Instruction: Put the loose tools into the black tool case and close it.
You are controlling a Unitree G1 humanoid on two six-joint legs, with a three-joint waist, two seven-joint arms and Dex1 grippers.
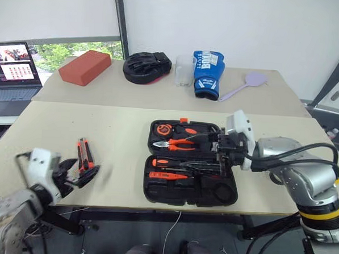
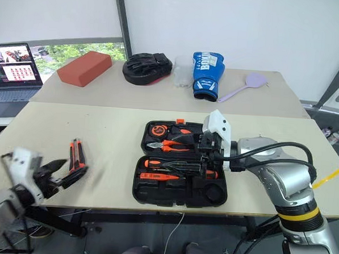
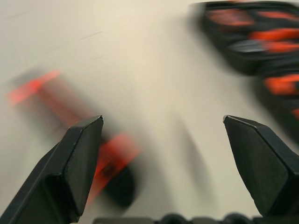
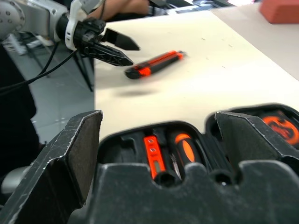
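The black tool case [image 1: 155, 190] lies open at the table's middle. Its far half holds pliers [image 1: 177, 143] and a tape measure. Its near half holds screwdrivers [image 1: 182, 163] and a slim orange tester pen [image 1: 168, 175]. The orange-black utility knife [image 1: 85, 155] lies loose on the table to the left; it is blurred in the left wrist view [image 3: 112, 154]. My left gripper [image 1: 80, 172] is open and empty at the knife's near end. My right gripper [image 1: 221, 153] hovers open over the case's right side, and nothing sits between its fingers [image 4: 74, 154].
The far table carries a red block [image 1: 84, 67], a black padded mitt [image 1: 145, 67], a clear cup [image 1: 184, 71], a blue boxing glove [image 1: 208, 74] and a purple paddle [image 1: 245, 85]. A laptop [image 1: 13, 67] stands at the far left. The table's front edge is close to my left gripper.
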